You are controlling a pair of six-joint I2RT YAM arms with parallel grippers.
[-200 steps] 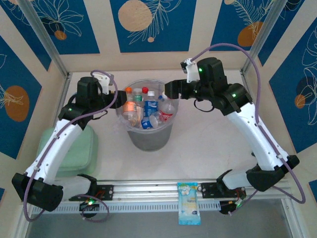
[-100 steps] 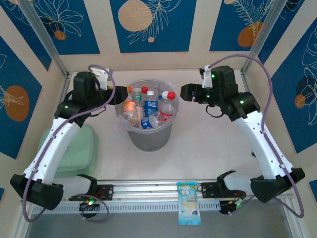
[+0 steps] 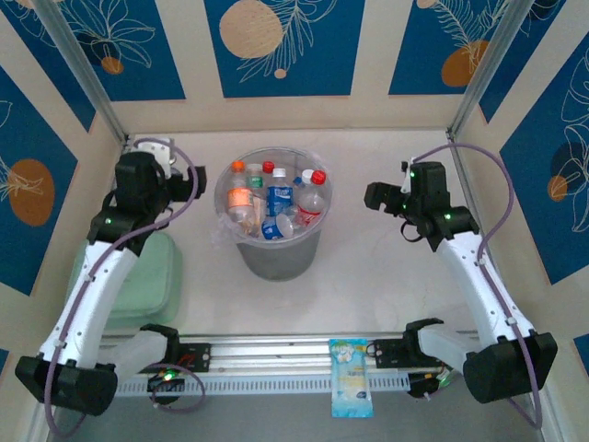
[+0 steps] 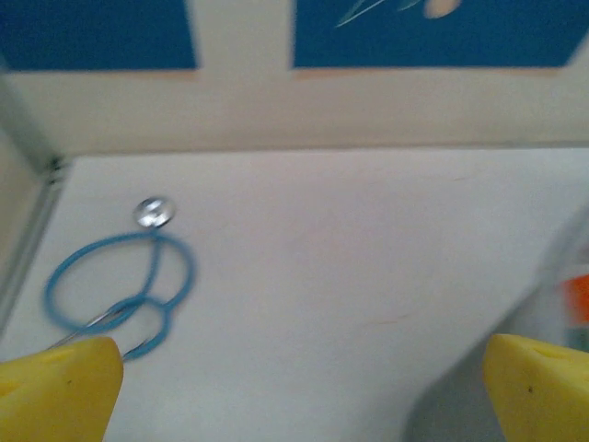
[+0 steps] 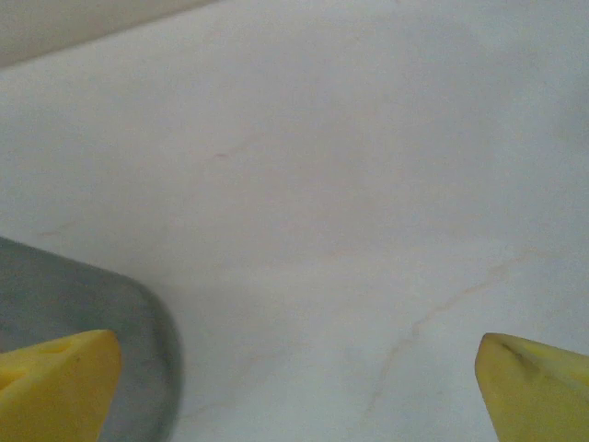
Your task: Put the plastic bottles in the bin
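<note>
Bin right of left gripper (apart)

No legible text or numbers. Labels on plastic bottles in bin, centre of table: red, blue, orange blocks, print too small to read. Blue-and-white packet at near edge, right of centre: printed front, lettering illegible. Far wall panels: blue with leaf and circle motifs, no lettering made out.
</note>
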